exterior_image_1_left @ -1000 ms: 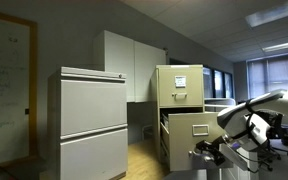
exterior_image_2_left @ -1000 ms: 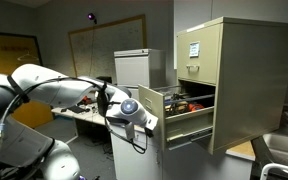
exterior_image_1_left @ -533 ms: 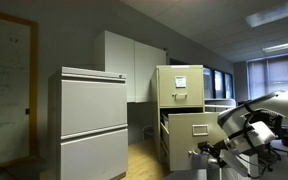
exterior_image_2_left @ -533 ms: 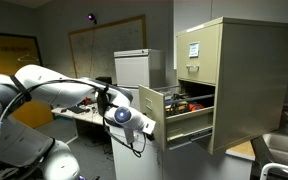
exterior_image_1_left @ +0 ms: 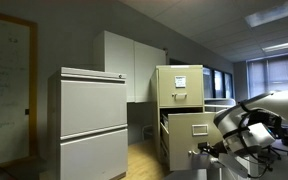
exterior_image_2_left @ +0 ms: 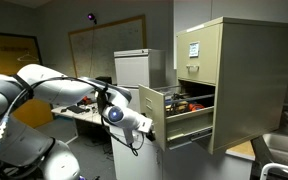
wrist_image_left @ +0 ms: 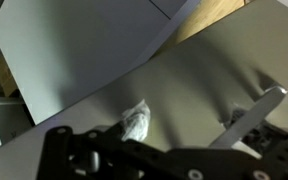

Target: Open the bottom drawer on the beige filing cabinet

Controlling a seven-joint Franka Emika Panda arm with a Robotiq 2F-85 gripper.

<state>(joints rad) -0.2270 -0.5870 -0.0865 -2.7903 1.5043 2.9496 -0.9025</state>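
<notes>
Wrist view: we record the drawer's handle, a pale bar that shows clearly above the black gripper body (wrist_image_left: 134,160), set close against a broad beige metal face (wrist_image_left: 189,80). A blurred pale lump (wrist_image_left: 134,122) lies on that face nearby, and the fingers stand wide and hold nothing. Exterior views, both: we list the beige filing cabinet (exterior_image_1_left: 180,88) (exterior_image_2_left: 239,80), tall and narrow, standing apart from the wider pale-grey cabinet (exterior_image_1_left: 88,120), with white papers (exterior_image_1_left: 181,84) on its upper front. Its lower drawer (exterior_image_1_left: 191,132) (exterior_image_2_left: 176,112) stands pulled out; in an exterior view we see dark contents inside it. We enter the white robot arm (exterior_image_2_left: 59,88) (exterior_image_1_left: 246,122) reaching toward the drawer's front end, with the fingers near that front; whether they touch it is too small for us to judge. White wall cupboards (exterior_image_1_left: 129,62) stand behind the cabinets.
</notes>
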